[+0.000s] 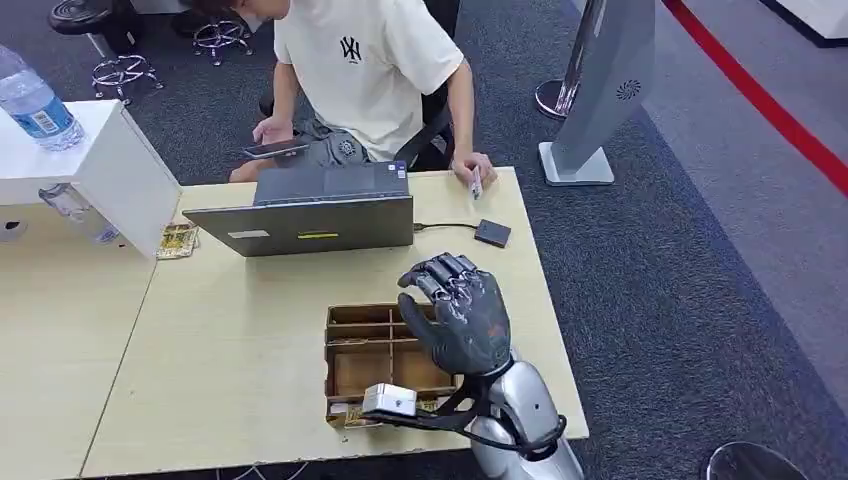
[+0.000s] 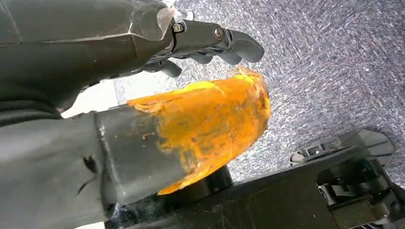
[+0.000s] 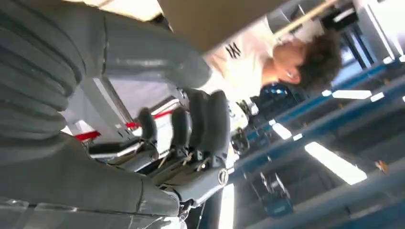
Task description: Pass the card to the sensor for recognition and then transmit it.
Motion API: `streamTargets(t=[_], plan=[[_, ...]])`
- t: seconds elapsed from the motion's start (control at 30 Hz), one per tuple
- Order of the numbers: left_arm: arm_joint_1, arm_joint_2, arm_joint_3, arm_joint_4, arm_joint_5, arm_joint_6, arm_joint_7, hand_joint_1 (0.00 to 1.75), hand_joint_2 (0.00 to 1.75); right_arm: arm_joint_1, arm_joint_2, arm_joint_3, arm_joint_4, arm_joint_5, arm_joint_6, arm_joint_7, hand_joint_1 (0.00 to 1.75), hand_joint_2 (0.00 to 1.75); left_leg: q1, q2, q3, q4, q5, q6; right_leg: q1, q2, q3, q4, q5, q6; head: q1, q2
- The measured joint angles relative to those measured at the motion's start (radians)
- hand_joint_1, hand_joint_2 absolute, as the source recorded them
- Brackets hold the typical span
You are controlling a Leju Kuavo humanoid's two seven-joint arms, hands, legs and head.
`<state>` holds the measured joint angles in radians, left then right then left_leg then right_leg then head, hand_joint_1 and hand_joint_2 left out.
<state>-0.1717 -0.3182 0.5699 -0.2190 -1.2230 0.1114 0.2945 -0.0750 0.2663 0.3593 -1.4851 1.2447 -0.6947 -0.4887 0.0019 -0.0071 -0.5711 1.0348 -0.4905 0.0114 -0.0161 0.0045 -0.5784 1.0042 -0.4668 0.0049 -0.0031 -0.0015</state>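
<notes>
My right hand (image 1: 463, 318) is raised above the wooden compartment box (image 1: 360, 312) near the table's front edge, fingers bent forward and apart, nothing in them. The right wrist view shows the same fingers (image 3: 200, 119) spread and bare. A small black square sensor (image 1: 492, 233) lies on the table beyond the hand, wired to the laptop. The seated person (image 1: 360, 70) pinches a small card (image 1: 476, 186) at the far table edge, just behind the sensor. My left hand (image 2: 143, 47) hangs over grey carpet, its orange-wrapped thumb (image 2: 205, 119) apart from the loosely bent fingers (image 2: 224, 40), holding nothing.
A grey laptop (image 1: 315, 215) stands between the person and the box. The person's other hand holds a phone (image 1: 275, 150). A white box (image 1: 110, 165) with a water bottle (image 1: 35, 105) sits at the left. A grey floor stand (image 1: 600, 90) rises right of the table.
</notes>
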Motion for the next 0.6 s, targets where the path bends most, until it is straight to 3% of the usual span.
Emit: streamTargets(t=[0.13, 0.2, 0.27, 0.33, 0.47, 0.5, 0.6], plan=[[0.001, 0.001, 0.000, 0.000, 0.003, 0.003, 0.001, 0.00, 0.00, 0.031, -0.011, 0.017, 0.034, 0.044, 0.000, 0.033, 0.56, 1.75, 0.000, 0.000, 0.000, 0.000, 0.000, 0.000, 0.000, 0.000, 0.000, 0.000, 0.000, 0.000, 0.000, 0.000], [0.001, 0.002, 0.000, 0.000, 0.006, 0.005, 0.002, 0.00, 0.00, 0.051, -0.014, 0.023, 0.046, 0.061, 0.000, 0.047, 0.93, 1.75, 0.000, 0.000, 0.000, 0.000, 0.000, 0.000, 0.000, 0.000, 0.000, 0.000, 0.000, 0.000, 0.000, 0.000], [0.002, 0.004, 0.000, 0.000, 0.010, 0.006, 0.005, 0.00, 0.00, 0.067, -0.019, 0.026, 0.056, 0.071, 0.000, 0.064, 0.98, 1.75, 0.000, 0.000, 0.000, 0.000, 0.000, 0.000, 0.000, 0.000, 0.000, 0.000, 0.000, 0.000, 0.000, 0.000], [0.003, 0.005, 0.000, 0.000, 0.015, 0.008, 0.007, 0.00, 0.00, 0.074, -0.024, 0.027, 0.062, 0.080, -0.001, 0.080, 1.20, 1.75, 0.000, 0.000, 0.000, 0.000, 0.000, 0.000, 0.000, 0.000, 0.000, 0.000, 0.000, 0.000, 0.000, 0.000], [0.007, 0.006, 0.000, 0.000, 0.018, 0.014, 0.007, 0.00, 0.00, 0.090, -0.039, 0.030, 0.073, 0.096, -0.001, 0.109, 1.01, 1.75, 0.000, 0.000, 0.000, 0.000, 0.000, 0.000, 0.000, 0.000, 0.000, 0.000, 0.000, 0.000, 0.000, 0.000], [0.008, 0.007, 0.000, 0.000, 0.018, 0.014, 0.007, 0.00, 0.00, 0.094, -0.042, 0.030, 0.074, 0.100, -0.001, 0.112, 0.89, 1.75, 0.000, 0.000, 0.000, 0.000, 0.000, 0.000, 0.000, 0.000, 0.000, 0.000, 0.000, 0.000, 0.000, 0.000], [0.009, 0.008, 0.000, 0.000, 0.019, 0.015, 0.007, 0.00, 0.00, 0.100, -0.048, 0.031, 0.076, 0.110, -0.001, 0.125, 0.79, 1.75, 0.000, 0.000, 0.000, 0.000, 0.000, 0.000, 0.000, 0.000, 0.000, 0.000, 0.000, 0.000, 0.000, 0.000]])
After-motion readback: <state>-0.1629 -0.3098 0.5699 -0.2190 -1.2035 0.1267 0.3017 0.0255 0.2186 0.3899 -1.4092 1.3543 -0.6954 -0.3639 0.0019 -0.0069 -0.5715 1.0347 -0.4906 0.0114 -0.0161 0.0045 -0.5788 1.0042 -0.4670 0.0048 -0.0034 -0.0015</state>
